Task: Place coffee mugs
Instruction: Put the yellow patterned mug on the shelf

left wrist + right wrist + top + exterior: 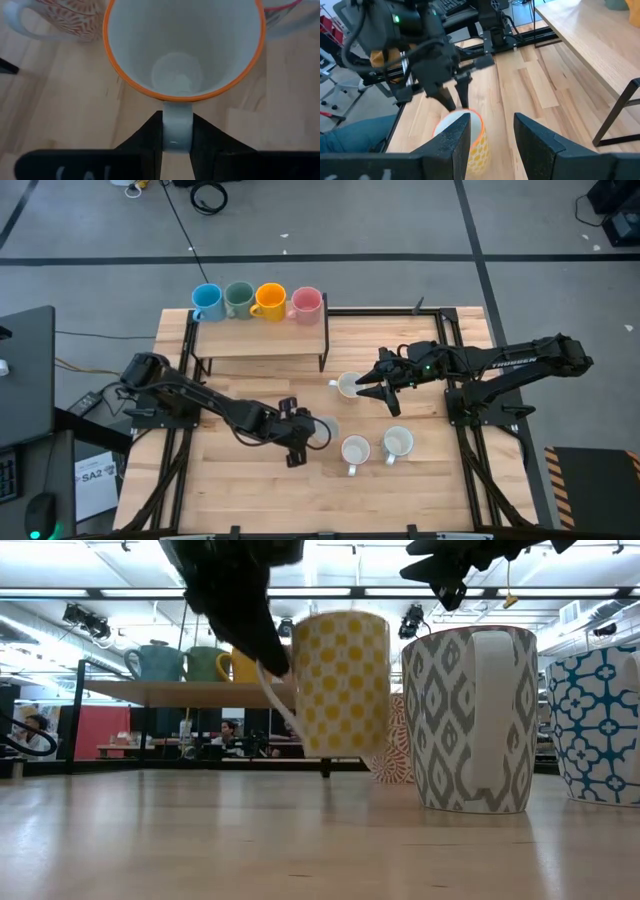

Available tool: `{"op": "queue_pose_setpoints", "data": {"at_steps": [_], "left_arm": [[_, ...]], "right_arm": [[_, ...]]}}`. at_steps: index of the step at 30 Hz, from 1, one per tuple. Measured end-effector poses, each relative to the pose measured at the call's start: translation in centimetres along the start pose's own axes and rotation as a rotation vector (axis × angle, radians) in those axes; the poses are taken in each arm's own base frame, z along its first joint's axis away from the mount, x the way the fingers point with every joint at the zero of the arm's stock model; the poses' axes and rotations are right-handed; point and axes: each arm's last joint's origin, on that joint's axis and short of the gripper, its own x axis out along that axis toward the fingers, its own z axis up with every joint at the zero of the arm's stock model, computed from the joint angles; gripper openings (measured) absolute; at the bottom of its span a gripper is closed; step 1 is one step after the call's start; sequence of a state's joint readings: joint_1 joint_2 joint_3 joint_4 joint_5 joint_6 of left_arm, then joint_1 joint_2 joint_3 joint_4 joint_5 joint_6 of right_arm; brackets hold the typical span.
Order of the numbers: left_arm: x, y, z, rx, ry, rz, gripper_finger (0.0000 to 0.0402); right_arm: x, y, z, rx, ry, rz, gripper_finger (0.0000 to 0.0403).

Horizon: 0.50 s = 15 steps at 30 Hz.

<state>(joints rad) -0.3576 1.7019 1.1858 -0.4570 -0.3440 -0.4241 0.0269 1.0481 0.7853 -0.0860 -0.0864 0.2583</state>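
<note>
My left gripper [305, 435] is shut on a white mug with a yellow check pattern and an orange rim [340, 680], held above the table's middle. My right gripper [385, 387] is open and hovers beside a red-patterned mug [348, 386] standing on its base on the table; it touches nothing. In the right wrist view its left finger partly hides the yellow-check mug [476, 145] farther off. Two more patterned mugs, grey [470, 720] and blue [600, 725], stand near the front edge. Blue, green, orange-yellow and pink mugs [255, 301] stand in a row on a low shelf. My left gripper pinches the yellow-check mug's side handle [177, 127] between its two fingers, which lie one on each side of the handle loop. The fingers [262, 640] slant down at it from above and the table's left. The mug is lifted clear of the table, nearly upright, mouth up.
The wooden shelf on black legs [262, 335] stands along the far side of the table. The grey and blue mugs [355, 450] [397, 443] stand close to the right of the held mug. Bare wood [230, 480] lies toward the near left.
</note>
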Motion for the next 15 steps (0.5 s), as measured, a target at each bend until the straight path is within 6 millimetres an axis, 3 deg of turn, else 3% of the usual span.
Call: {"op": "queue_pose_setpoints", "data": {"at_steps": [7, 15], "left_arm": [[-3.4, 1.3, 0.3, -0.064, -0.017, 0.048, 0.0074], [-9.0, 4.3, -0.5, -0.204, -0.025, 0.190, 0.0074]], "right_arm": [[0.0, 0.0, 0.0, 0.000, 0.000, 0.000, 0.0156], [0.0, 0.0, 0.0, 0.000, 0.000, 0.000, 0.0156]]}}
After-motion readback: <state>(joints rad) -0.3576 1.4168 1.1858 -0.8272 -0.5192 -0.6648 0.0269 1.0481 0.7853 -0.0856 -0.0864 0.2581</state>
